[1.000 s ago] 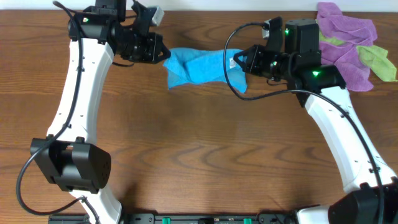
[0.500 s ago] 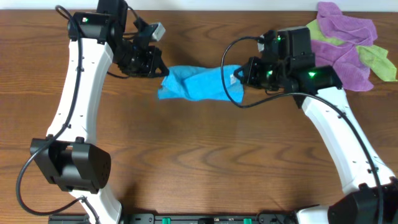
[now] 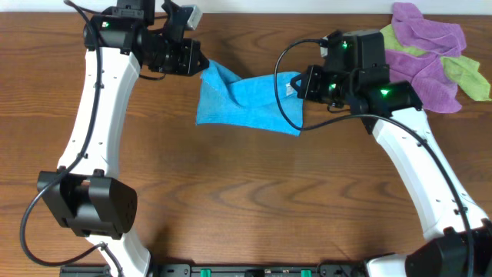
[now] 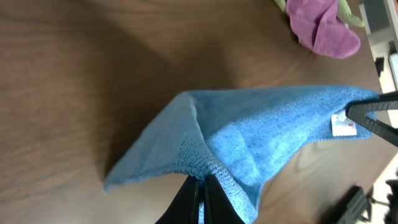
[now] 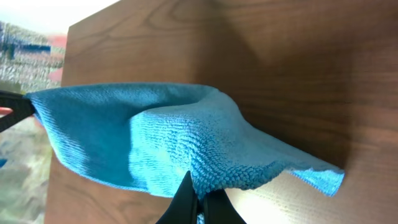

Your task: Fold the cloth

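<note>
Blue and fuzzy, the cloth is held up over the far part of the wooden counter. It stretches from left to right between the two arms. The left pincer is pressed together on the far left corner of the cloth. The right pincer is pressed together on the far right corner, just beside the small white tag. So each arm has its own end, and neither one is nearer than the other.

The long way of the cloth runs left to right. The top edge sags a bit in the middle. The loose part hangs down toward the near side, and its low edge seems to hang free above the counter.

I think the next move is to lay the cloth flat or bring the held edge over the loose edge. Both pincers would need to go the same way together, or the cloth will twist.

Purple cloths and a lime-green cloth lie in a heap at the far right, well apart from the blue one.
</note>
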`<state>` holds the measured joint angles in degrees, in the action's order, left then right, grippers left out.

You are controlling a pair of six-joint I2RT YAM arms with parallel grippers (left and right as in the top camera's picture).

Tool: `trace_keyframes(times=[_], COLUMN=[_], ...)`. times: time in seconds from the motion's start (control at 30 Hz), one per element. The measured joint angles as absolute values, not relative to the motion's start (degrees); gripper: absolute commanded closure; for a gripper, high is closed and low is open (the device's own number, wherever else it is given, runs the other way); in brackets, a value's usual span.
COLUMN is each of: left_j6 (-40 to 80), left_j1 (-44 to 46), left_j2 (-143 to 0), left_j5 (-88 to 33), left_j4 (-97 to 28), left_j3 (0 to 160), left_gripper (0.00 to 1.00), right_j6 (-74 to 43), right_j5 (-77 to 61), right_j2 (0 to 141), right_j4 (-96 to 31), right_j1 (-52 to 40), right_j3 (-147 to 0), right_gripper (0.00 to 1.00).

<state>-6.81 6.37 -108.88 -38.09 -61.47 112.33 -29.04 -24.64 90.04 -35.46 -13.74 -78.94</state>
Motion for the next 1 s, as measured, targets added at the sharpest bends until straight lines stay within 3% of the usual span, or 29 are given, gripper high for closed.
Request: trace_keyframes(times=[0.7,1.0], left_j6=[-3.51,-2.13], left_j1=[5.48,4.16], left_j2=[-115.35,-115.42], left_j5=[-35.4,-35.29], left_j4=[-51.88,-48.58], left_j3=[112.33,115.09], left_gripper=[0.94,0.94], right_j6=[-29.06,-27.18], right_j5=[-22.13,-21.74], right_j2=[94.28,103.83], right_j4=[-31.03,-39.48], right_j1=[-12.03,-11.11], right_j3=[-80.36,-100.53], right_gripper=[0.98,0.98])
